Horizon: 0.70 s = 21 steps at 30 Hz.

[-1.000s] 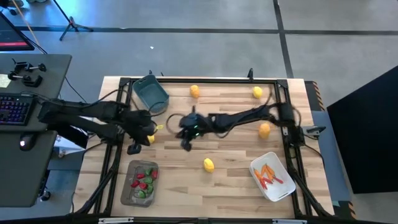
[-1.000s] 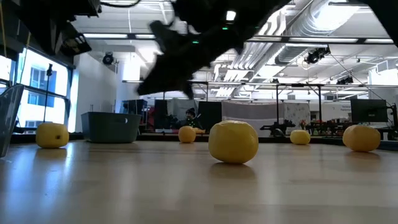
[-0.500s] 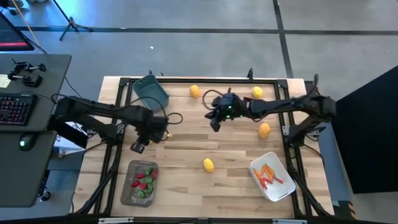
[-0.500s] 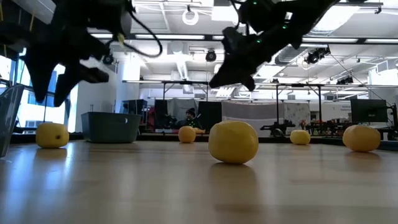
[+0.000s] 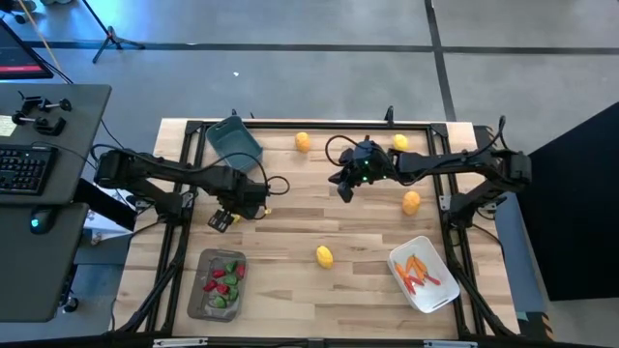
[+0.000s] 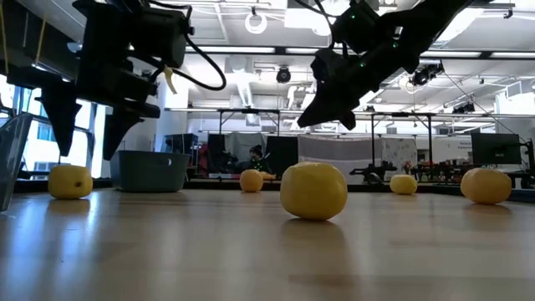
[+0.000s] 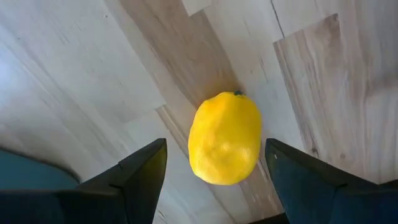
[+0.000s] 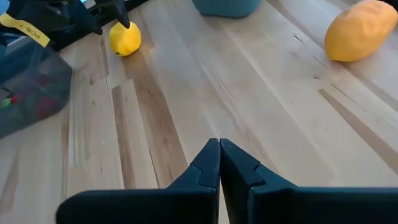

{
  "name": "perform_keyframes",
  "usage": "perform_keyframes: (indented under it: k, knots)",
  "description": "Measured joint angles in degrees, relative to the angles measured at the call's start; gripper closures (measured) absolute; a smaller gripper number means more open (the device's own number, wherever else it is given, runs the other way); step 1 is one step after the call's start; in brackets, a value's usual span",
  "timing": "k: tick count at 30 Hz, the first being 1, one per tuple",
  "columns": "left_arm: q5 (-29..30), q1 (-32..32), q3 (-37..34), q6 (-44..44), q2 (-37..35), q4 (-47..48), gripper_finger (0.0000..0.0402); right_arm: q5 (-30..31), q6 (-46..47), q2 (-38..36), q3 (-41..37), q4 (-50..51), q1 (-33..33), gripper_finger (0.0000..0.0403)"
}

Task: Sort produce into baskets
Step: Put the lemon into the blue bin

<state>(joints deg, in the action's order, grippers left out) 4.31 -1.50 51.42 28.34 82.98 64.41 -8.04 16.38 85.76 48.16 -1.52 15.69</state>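
**Jaws spread over a lemon, right arm backs off**

Left gripper [image 7: 214, 163] has its jaws spread wide, straddling a lemon [image 7: 225, 138] on the desk [image 5: 368, 242] near the blue-grey tub [image 5: 234, 145]. A second ago it sat lower-left; now it's lined up, so a grab looks next. Right gripper [image 8: 219, 163], jaws pressed together and empty, has pulled back toward the far edge. Count: three lemons and two orange-coloured fruits loose, three baskets, with the grey tray [image 5: 201, 300] holding red and green bits, white tub [image 5: 418, 295] orange sticks.

My right gripper [image 5: 341, 190] pulled back from table centre toward the far edge; left gripper [image 5: 224, 218] shifted over the lemon [image 7: 225, 138], fingers apart.
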Motion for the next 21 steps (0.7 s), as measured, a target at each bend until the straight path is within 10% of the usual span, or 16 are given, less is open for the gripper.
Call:
perform_keyframes:
  k: [21]
  knots:
    - [0.07,0.92,-6.27,2.42,0.22,-3.30,0.0142,-2.29,-3.82,0.04,0.00,0.52,0.85,0.0403]
